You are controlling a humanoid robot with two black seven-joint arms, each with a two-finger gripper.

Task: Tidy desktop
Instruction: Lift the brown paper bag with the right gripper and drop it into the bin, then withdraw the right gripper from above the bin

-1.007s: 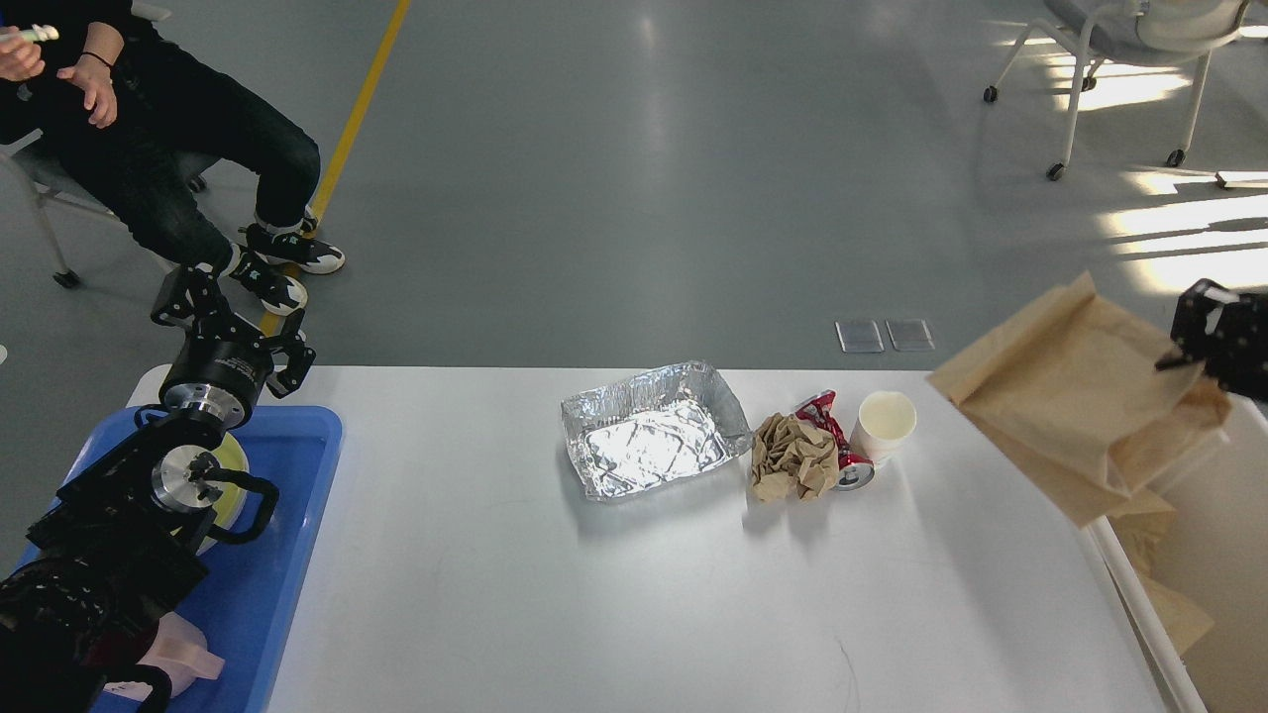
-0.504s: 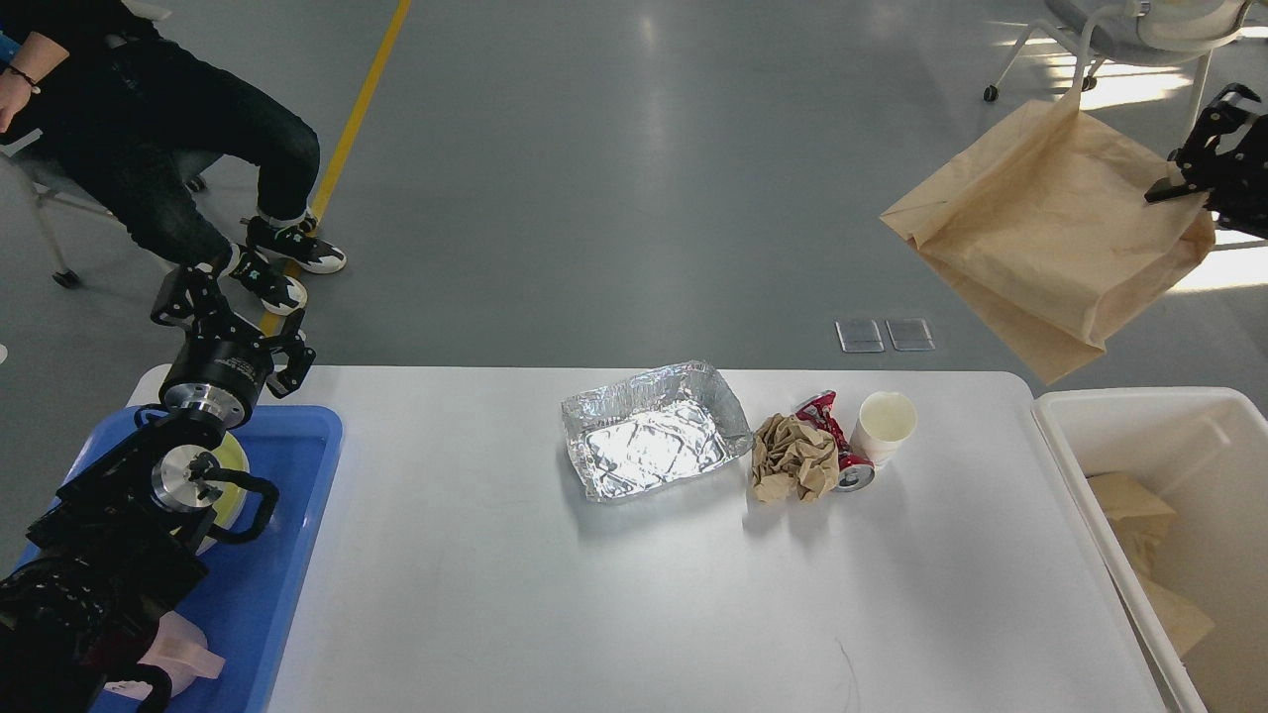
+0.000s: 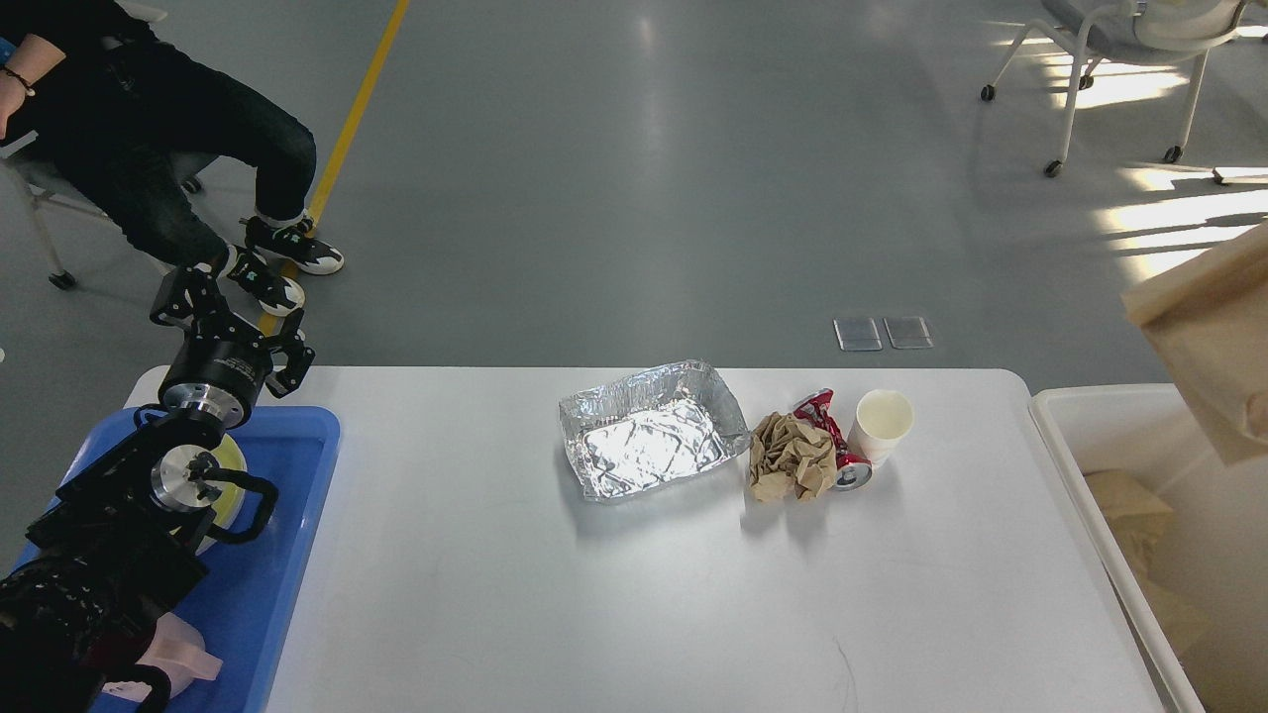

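Observation:
The white desktop (image 3: pixel 614 594) holds a crumpled foil tray (image 3: pixel 649 431), a ball of crumpled brown paper (image 3: pixel 790 458), a crushed red can (image 3: pixel 840 448) and a white paper cup (image 3: pixel 882 424), all grouped at the middle back. My left gripper (image 3: pixel 233 327) is open and empty above the table's far left corner, over the back edge of the blue tray (image 3: pixel 287 555). My right gripper is out of view. A brown paper bag (image 3: pixel 1209 342) hangs at the right edge above the white bin (image 3: pixel 1080 406); what holds it is hidden.
The blue tray holds a yellow round item (image 3: pixel 234 458) and a pink item (image 3: pixel 183 649), partly under my left arm. The white bin holds brown paper (image 3: pixel 1129 505). A seated person (image 3: pixel 168 149) is at the back left, and a wheeled chair (image 3: pixel 1119 59) at the back right.
The brown paper bag has moved right to the frame's right edge, over the bin. My right gripper has left the view. The left arm has not moved.

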